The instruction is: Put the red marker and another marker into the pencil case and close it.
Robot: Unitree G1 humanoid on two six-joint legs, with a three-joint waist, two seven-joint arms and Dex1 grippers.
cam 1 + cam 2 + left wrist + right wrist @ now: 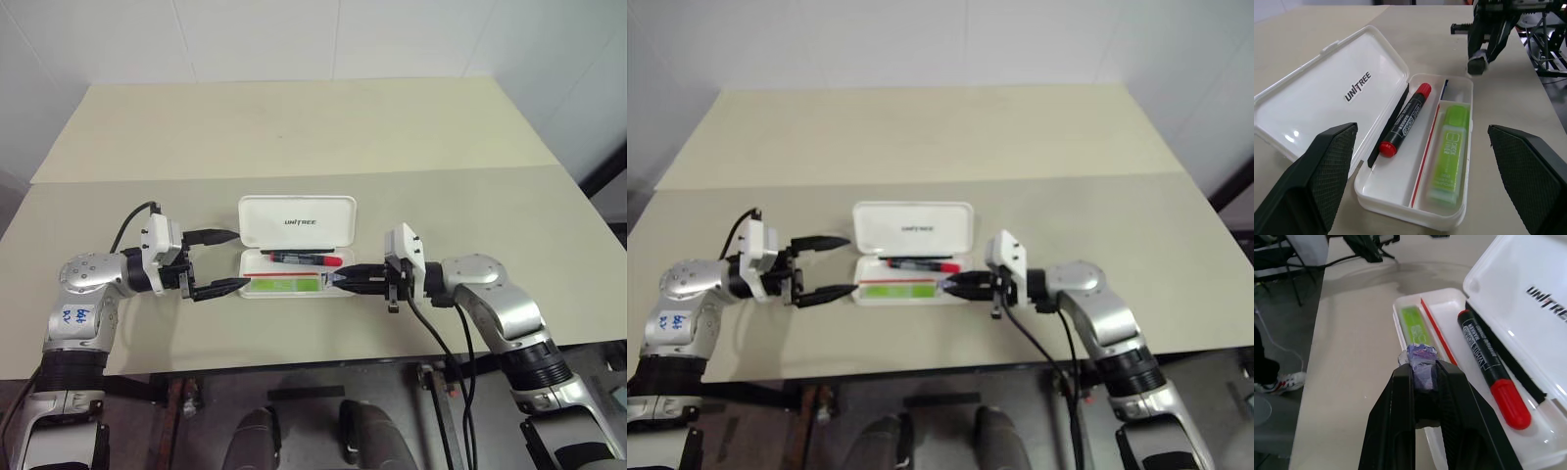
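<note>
Squarely between the two grippers on the beige table [294, 127]: the pencil case [297, 247], lid thrown back flat, both markers inside. Long axis of the case running left-to-right across the robot's front, lid on the far side, tray on the near side.

Inside the tray, lying parallel to that axis: the red marker [306, 258] in the far compartment beside the hinge, the lime-green marker [284, 285] in the narrower near compartment, thin red stick along the white divider between them. One red end toward the right gripper, the other toward the left — cap end hard to tell from overhead.

Left gripper [229, 260] level beside the case's left end, black fingers spread wide, gripping nothing; lower finger just beside the tray's corner.

Right gripper [338, 278] pointing left at the tray's right end, fingers pressed together on a small purplish wad — possibly tape, nature unclear.

From the left wrist: "UNITREE" lettering readable on the lid, printed labels on both markers. From the right wrist: the wad's crumpled surface, held above the near compartment.
</note>
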